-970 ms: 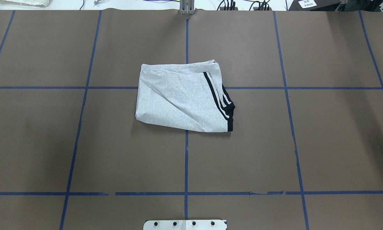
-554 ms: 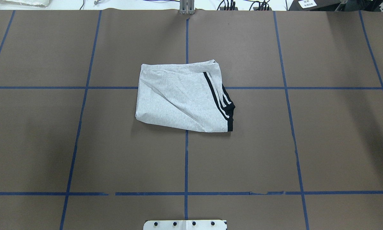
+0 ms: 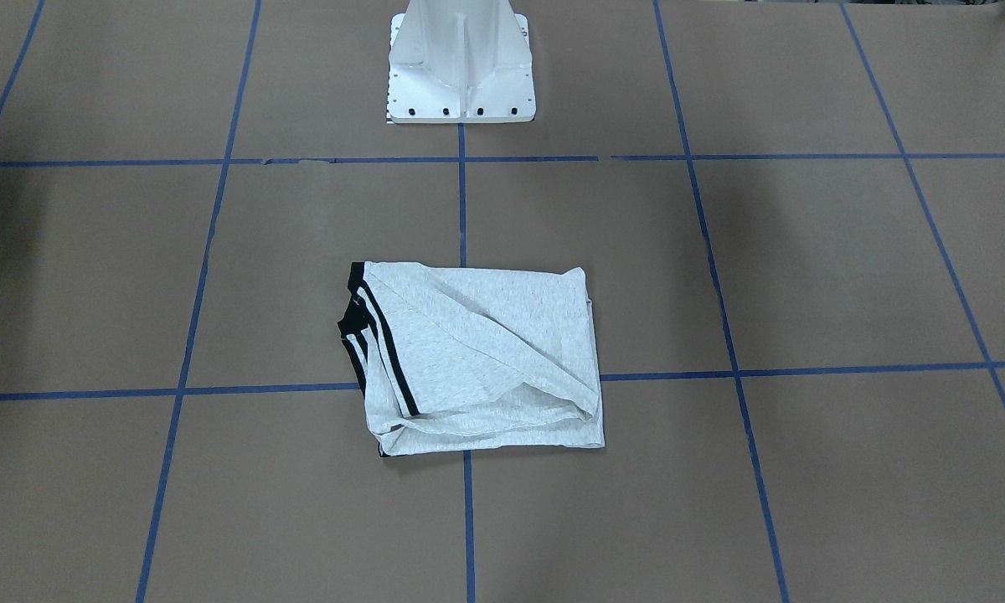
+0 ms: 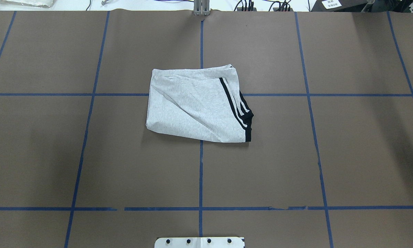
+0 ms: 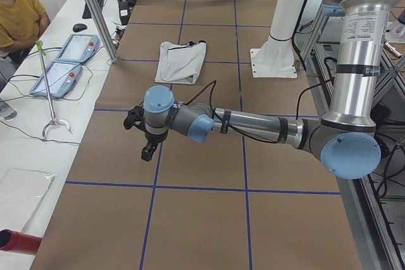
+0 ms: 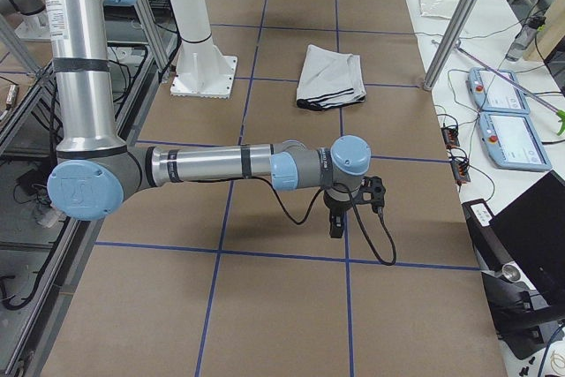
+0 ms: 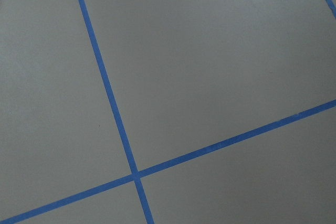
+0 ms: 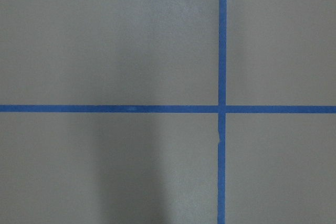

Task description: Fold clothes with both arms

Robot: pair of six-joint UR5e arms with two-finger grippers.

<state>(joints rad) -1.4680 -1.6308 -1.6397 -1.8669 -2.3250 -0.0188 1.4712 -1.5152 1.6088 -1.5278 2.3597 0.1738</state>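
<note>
**A:** Where's the T-shirt [image 4: 196, 106]?

**B:** Flat on the worktop [image 4: 361, 165], folded to a rough rectangle. It lies between the two sets of fingers, well apart from each.

**A:** Fingers?

**B:** Left fingers [image 5: 146, 153] and right fingers [image 6: 335, 227] show only in the side views. Both hang above bare worktop and neither has hold of the shirt. Both are wide open. The wrist views show only brown surface and blue tape lines [image 7: 109, 87] below them.

**A:** Step in hand?

**B:** My read is that the fold is mostly done and the arms are parked out wide. The top flap sits skewed, with a diagonal crease. One squaring fold may be due.

**A:** How to do it well?

**B:** The striped trim edge faces the right fingers and the plain grey edge faces the left fingers.
- Bring both arms in together.
- Pinch through all layers at the two corners of one edge.
- Lift level at a matched pace.
- Lay it over square.

A shallow pinch would likely take only the top layer and open the stack.
</note>
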